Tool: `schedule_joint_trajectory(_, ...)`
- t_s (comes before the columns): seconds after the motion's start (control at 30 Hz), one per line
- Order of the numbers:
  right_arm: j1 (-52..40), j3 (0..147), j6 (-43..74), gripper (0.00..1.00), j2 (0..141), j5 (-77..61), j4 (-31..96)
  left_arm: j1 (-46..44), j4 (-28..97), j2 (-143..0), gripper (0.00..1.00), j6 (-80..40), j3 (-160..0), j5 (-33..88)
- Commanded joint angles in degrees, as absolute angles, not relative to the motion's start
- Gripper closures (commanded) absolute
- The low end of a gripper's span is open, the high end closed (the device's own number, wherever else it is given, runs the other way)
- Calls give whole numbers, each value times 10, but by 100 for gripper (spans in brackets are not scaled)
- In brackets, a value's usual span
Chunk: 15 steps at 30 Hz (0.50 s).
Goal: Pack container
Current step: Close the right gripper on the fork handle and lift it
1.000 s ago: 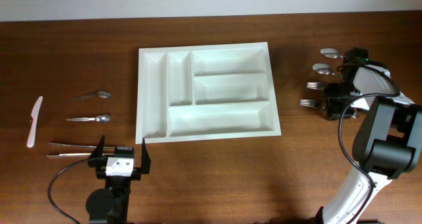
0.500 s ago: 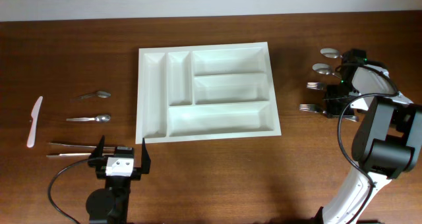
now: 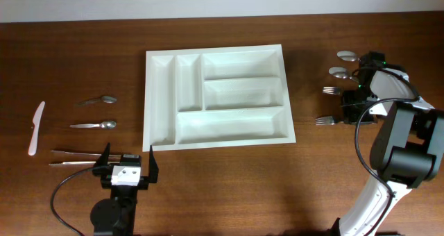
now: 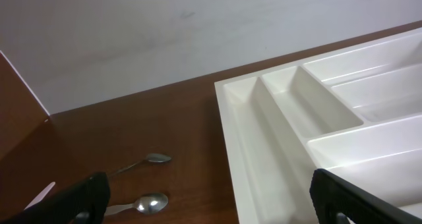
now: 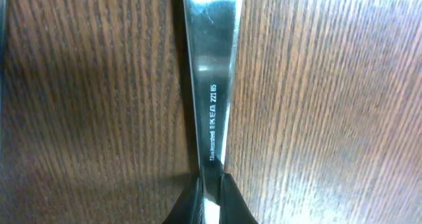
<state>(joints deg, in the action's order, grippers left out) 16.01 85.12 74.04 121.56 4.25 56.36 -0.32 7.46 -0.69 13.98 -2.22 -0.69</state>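
Observation:
The container (image 3: 148, 97), a white tray with five empty compartments, lies mid-table; its left end (image 4: 232, 125) shows in the left wrist view. My right gripper (image 3: 349, 114) is down at the table's right side, shut on the handle of a steel fork (image 3: 324, 120). In the right wrist view the fork's handle (image 5: 212, 85) runs up the frame, and the gripper (image 5: 211, 201) pinches it just above the wood. My left gripper (image 3: 127, 166) hovers open near the front left, nothing between its fingers (image 4: 84, 199).
A second fork (image 3: 329, 91) and two spoons (image 3: 345, 56) (image 3: 338, 71) lie by the right arm. On the left are two spoons (image 3: 98, 99) (image 3: 94, 125), a white plastic knife (image 3: 36, 128) and two long steel pieces (image 3: 71, 153).
My right gripper has shut on the fork's handle, and the fork's head has shifted a little toward the table's front edge. The left arm has not moved.

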Motion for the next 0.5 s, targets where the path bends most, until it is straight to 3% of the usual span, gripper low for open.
schedule_joint_trajectory(0.0,158,832,693,96,1269,79,577,-1,73,-3,1,147,-18,-9)
schedule_joint_trajectory(0.47,154,952,577,96,1267,98,642,-1,73,-3,1,147,-18,-9)
